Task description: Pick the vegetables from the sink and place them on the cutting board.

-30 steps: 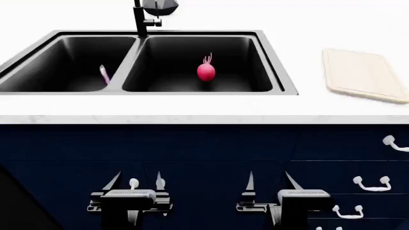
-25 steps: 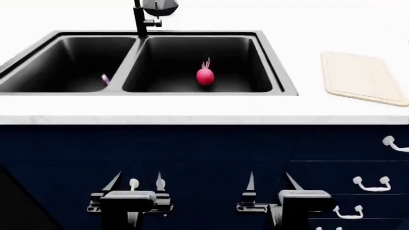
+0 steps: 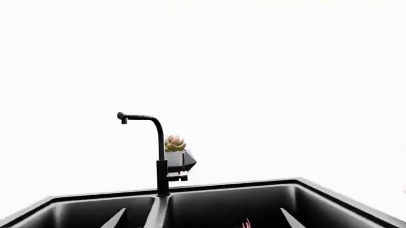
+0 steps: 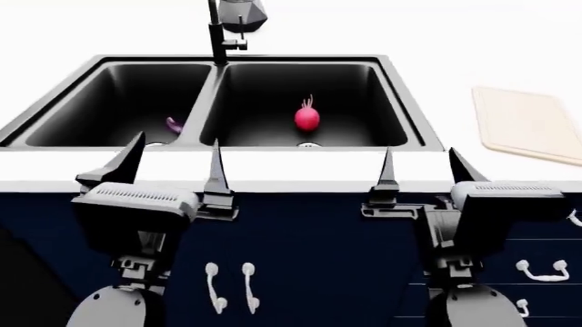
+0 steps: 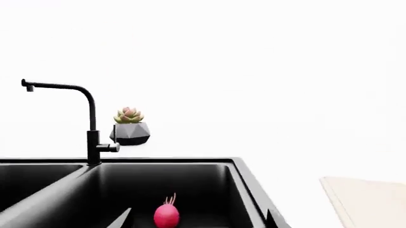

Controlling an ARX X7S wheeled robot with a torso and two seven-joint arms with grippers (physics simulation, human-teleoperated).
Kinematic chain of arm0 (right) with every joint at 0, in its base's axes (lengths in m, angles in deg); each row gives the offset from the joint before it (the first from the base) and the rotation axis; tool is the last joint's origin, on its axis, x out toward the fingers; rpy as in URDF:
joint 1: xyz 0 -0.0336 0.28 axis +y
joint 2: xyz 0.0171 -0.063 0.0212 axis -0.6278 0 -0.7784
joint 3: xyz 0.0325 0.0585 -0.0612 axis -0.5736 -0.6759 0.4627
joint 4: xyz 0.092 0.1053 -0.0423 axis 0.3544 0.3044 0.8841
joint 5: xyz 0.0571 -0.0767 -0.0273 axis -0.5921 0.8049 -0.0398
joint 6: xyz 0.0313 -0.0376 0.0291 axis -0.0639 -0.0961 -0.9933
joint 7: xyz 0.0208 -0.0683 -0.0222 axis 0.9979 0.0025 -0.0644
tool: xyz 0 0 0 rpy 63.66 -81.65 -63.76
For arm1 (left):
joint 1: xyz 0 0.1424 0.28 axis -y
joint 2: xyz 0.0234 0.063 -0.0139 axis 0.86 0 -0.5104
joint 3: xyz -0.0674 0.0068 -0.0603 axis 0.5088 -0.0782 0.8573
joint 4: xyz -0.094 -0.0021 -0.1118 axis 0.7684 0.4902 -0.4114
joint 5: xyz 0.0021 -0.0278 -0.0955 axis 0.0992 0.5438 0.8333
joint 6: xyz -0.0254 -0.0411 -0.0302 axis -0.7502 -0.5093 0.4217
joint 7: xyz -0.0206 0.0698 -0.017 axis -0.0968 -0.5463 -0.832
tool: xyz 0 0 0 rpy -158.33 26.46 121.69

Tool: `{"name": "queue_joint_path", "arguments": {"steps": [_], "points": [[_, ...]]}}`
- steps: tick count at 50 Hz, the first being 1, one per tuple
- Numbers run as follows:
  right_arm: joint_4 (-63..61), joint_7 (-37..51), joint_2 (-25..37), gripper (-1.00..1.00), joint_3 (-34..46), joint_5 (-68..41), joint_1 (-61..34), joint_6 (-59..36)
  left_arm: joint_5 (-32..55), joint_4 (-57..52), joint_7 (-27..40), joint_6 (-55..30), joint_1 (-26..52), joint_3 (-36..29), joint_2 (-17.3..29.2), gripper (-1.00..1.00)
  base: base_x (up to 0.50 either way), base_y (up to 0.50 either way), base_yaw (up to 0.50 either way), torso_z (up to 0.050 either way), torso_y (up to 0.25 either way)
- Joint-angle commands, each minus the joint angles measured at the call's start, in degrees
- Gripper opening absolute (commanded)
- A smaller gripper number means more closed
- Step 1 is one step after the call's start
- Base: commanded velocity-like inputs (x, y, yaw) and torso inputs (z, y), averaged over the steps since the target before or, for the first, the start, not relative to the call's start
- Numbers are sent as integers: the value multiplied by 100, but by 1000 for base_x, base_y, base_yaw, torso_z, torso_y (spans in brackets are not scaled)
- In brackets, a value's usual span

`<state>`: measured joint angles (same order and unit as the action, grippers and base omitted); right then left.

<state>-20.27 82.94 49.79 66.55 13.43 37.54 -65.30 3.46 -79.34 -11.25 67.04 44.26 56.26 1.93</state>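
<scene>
Head view shows us both grippers parked in front of the sink (image 4: 414, 116), level w/ the counter edge and short of the basins. The left gripper (image 4: 173, 170) has its fingers spread, nothing between them; same for the right gripper (image 4: 420, 174), jaws apart and empty.

What the next reach turns on, as we read it: the radish (image 4: 307, 117) sits in the basin on the cutting-board side of the sink's divider, near that basin's drain, stalks pointing up and away from us. It lies ahead of the right gripper and a bit toward the divider, so we judge the right arm is nearer, and that arm is also on the same side as the cutting board (image 4: 532, 126), which lies on the counter beyond the sink's outer rim. The eggplant (image 4: 174, 125) lies in the other basin, close to the divider, roughly ahead of the left gripper. Only a short purple sliver shows, so we can't tell its long axis for sure.

Count: 2 vegetables (1 radish, 1 eggplant), 2 basins, 1 faucet (image 4: 218, 34), 1 board, 2 grippers. Neither vegetable is on the board yet.
</scene>
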Motion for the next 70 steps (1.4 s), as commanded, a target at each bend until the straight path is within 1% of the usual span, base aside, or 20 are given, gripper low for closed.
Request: {"name": "queue_joint_path", "arguments": {"steps": [1, 7, 32, 38, 45, 47, 48, 49, 51, 52, 54, 57, 60, 62, 65, 70], "points": [[-900, 217, 191, 100, 249, -8, -387, -929, -76, -798, 127, -670, 366, -139, 245, 100, 51, 500, 0, 0, 0], [-920, 248, 226, 100, 289, -4, -380, -918, -295, -758, 259, -697, 394, -292, 302, 100, 62, 500, 0, 0, 0], [-977, 313, 364, 100, 427, -14, -344, -807, -239, -690, 366, -772, 408, -435, 381, 100, 167, 498, 0, 0, 0], [-981, 306, 409, 100, 467, -9, -309, -687, -234, -658, 384, -754, 408, -475, 404, 100, 459, 281, 0, 0, 0], [-975, 210, 420, 100, 346, -215, -262, -555, -216, -628, 413, -783, 428, -503, 419, 100, 500, 36, 0, 0, 0], [-899, 176, 441, 100, 163, -373, -491, -718, -118, -513, 428, -1109, 736, -430, 339, 100, 500, 0, 0, 0, 0], [-799, 177, 526, 100, 135, -385, -874, -1040, -36, -337, 401, -1428, 1100, -410, 275, 100, 500, 0, 0, 0, 0], [-620, 138, 630, 100, 128, -421, -1401, -1445, 69, -53, 349, -1768, 1590, -386, 196, 100, 500, 0, 0, 0, 0], [271, -21, 780, 100, 134, -507, -2687, -2111, 308, 1016, 344, -2207, 2843, -101, -69, 100, 500, 0, 0, 0, 0], [773, -114, 801, 100, 142, -536, -3152, -2206, 352, 1569, 383, -2215, 3315, 34, -154, 100, 500, 0, 0, 0, 0], [2108, -308, 739, 100, 126, -585, -4034, -2164, 357, 3002, 610, -2000, 4271, 435, -250, 100, 500, 0, 0, 0, 0], [3773, -511, 578, 100, 3, -671, -4944, -1930, 321, 4764, 720, -1528, 5172, 694, -176, 100, 500, 0, 0, 0, 0], [4816, -497, 494, 100, 8, -582, -5513, -1719, 243, 6061, 751, -1113, 5700, 739, -76, 100, 500, 0, 0, 0, 0], [5161, -475, 470, 100, 96, -499, -5625, -1658, 219, 6554, 765, -913, 5846, 757, -34, 100, 500, 0, 0, 0, 0], [5338, -446, 473, 100, 128, -464, -5629, -1673, 225, 6734, 771, -877, 5892, 766, 3, 100, 500, 0, 0, 0, 0], [5253, -392, 511, 100, 77, -498, -5571, -1817, 221, 6633, 763, -995, 5908, 706, 41, 100, 500, 0, 0, 0, 3]]}}
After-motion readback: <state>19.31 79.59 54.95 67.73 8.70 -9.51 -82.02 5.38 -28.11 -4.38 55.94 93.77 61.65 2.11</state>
